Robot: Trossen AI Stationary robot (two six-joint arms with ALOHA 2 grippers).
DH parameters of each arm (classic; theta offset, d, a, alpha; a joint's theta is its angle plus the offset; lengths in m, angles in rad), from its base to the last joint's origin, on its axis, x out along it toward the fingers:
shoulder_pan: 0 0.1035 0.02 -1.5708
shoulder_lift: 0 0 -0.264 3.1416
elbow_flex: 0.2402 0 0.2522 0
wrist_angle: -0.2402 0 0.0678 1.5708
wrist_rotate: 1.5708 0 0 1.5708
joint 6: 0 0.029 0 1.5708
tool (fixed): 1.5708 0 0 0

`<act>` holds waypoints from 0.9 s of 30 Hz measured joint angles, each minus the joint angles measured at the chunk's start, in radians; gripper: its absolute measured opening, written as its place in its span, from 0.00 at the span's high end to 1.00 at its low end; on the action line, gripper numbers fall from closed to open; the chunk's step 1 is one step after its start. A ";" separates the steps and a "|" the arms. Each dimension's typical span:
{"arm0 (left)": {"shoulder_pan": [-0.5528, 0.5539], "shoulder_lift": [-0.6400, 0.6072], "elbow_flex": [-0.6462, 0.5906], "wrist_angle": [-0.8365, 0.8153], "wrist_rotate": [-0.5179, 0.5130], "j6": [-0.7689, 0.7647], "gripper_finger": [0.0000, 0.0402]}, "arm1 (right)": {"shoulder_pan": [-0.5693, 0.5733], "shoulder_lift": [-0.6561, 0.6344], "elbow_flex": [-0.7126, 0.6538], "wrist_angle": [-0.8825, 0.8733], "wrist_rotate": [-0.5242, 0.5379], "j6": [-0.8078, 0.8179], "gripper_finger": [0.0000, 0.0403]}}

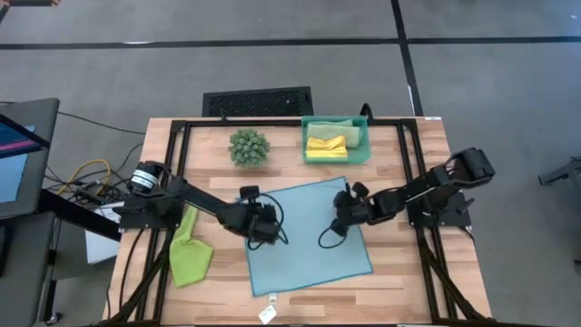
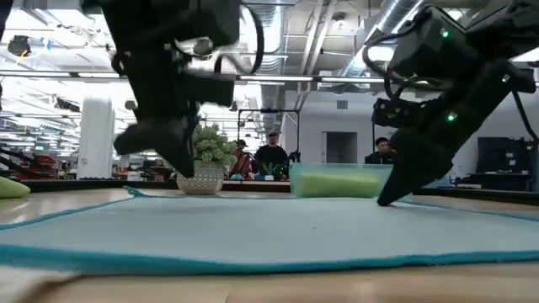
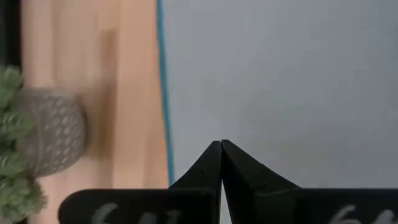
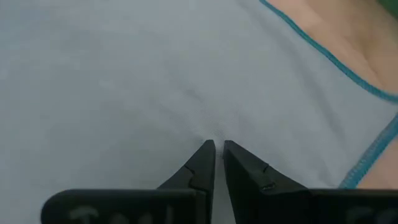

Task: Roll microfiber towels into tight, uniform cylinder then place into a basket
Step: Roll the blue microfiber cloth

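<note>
Lying crumpled at the left edge of the wooden slat table point(image 1: 399, 154) is the lime green towel point(image 1: 189, 250), soft and folded over itself, partly under the left arm's links. Next, the light blue towel point(image 1: 304, 236) is spread flat mid-table, a smooth matte square with a darker teal stitched hem, turned slightly so its corners point off-axis; a small tag shows at its near corner.

Left gripper point(image 1: 266, 225): arm reaches in diagonally from the left rim, wrist bent down, tips a little above the blue towel just inside its left hem. In the left wrist view the two dark wedge fingers point(image 3: 208, 165) meet with no gap: pincer together, nothing seen between them.

Behind, a round spiky plant ball point(image 1: 249, 146) sits in a textured grey pot, apart from the towel's far-left corner. A black slotted grille point(image 1: 258, 101) lies beyond the table's far rail.

Right gripper point(image 1: 343, 207): arm comes in from the right rim, elbow raised, tips pressed on the towel near its right hem. Fingers point(image 4: 202, 163) stand a narrow slit apart; cloth puckers faintly at the tips; whether any fabric is pinched, cannot tell.

Basket point(image 1: 360, 150), translucent teal, low-walled, at the far edge: holds the yellow towel point(image 1: 325, 145) and the sage green towel point(image 1: 332, 124) behind it. Bare wood lies on the towel's right and near sides.
</note>
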State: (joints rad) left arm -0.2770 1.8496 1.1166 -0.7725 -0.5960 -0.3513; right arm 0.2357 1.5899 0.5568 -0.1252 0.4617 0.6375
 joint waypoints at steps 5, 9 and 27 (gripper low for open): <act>0.044 0.000 -0.066 0.018 -0.081 -0.033 1.00 | 0.053 -0.098 -0.009 -0.185 -0.018 0.135 0.88; 0.048 0.000 -0.079 0.022 -0.200 -0.079 1.00 | 0.124 -0.204 -0.009 -0.213 -0.032 0.205 0.90; -0.086 0.000 -0.079 0.180 0.157 0.041 1.00 | 0.198 0.012 -0.008 0.170 0.168 -0.053 0.93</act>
State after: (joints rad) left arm -0.3627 1.8496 1.0378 -0.5923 -0.4385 -0.3106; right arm 0.4332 1.6022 0.5488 0.0444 0.6296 0.5841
